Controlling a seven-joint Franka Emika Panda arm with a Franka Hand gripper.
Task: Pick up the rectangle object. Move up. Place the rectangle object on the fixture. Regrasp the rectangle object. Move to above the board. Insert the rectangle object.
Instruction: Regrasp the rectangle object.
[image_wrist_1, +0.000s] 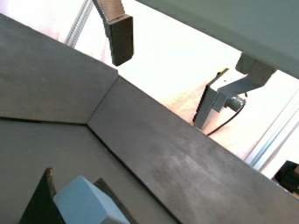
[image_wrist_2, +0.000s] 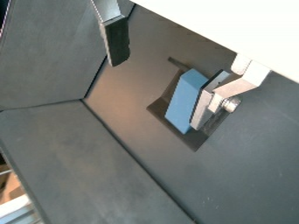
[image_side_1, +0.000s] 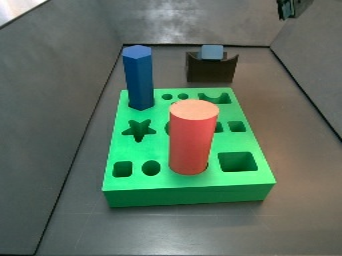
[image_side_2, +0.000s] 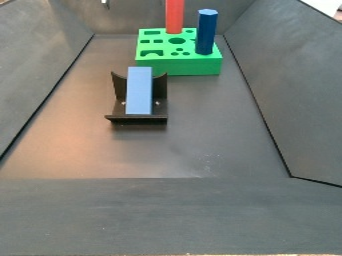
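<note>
- Looking down through the gripper (image_wrist_1: 176, 74) in a wrist view, jaws standing wide with nothing between; one dark pad (image_wrist_1: 121, 42) showing near a silver finger (image_wrist_1: 222, 101), the block (image_wrist_1: 91, 203) sitting in the fixture (image_wrist_1: 41, 203) well below
- Seeing in a wrist view the gripper (image_wrist_2: 170, 66) spread wide and empty, the grey-blue block (image_wrist_2: 184, 99) resting on the fixture (image_wrist_2: 163, 115) just past a silver finger (image_wrist_2: 214, 101)
- Showing in a side view the block (image_side_1: 211, 53) sitting in the fixture (image_side_1: 211, 69) behind the board (image_side_1: 187, 150), the red cylinder (image_side_1: 193, 137) and hexagonal prism (image_side_1: 138, 76) standing in the board, a bit of the gripper (image_side_1: 286, 8) hanging at the upper edge
- Showing in a side view the block (image_side_2: 138, 88) lying on the fixture (image_side_2: 136, 113), near the board (image_side_2: 178, 51) but apart from it
</note>
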